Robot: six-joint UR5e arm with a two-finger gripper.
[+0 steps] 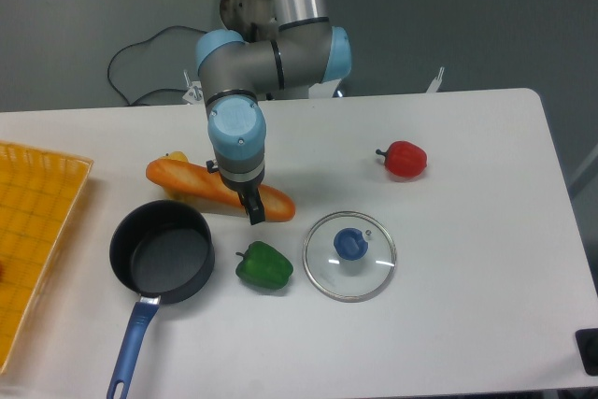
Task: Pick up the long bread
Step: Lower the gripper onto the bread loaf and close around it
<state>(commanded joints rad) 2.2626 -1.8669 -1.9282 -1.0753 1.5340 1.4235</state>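
From the fixed camera looking down on the table (pixel 467 324), the long bread (pixel 192 181) lies slanting from its upper-left end, propped on a small yellow thing (pixel 176 157), down to its right end just above the green pepper (pixel 264 266). The black pot (pixel 163 251) sits just below its left half, close to it though I can't say whether they touch.

It looks to me like a toy loaf, light and stiff, with a smooth, rounded skin that could slip or roll if pinched off-centre. Being long and slim, it would likely tip if taken near an end, so a hold across its narrow width near the middle seems the safest bet.

The gripper (pixel 254 211) hangs from the arm's blue wrist (pixel 234 134), pointing down over the right part of the loaf, a little right of its middle. One dark finger shows at the loaf's lower edge; the other just shows at the wrist's left side, and the jaws stand wide open and have not closed on anything. The loaf appears to rest on the yellow thing and the table, not lifted.

Off to the right, the glass lid (pixel 349 256) with its blue knob and the red pepper (pixel 405 159) lie well apart from the bread.
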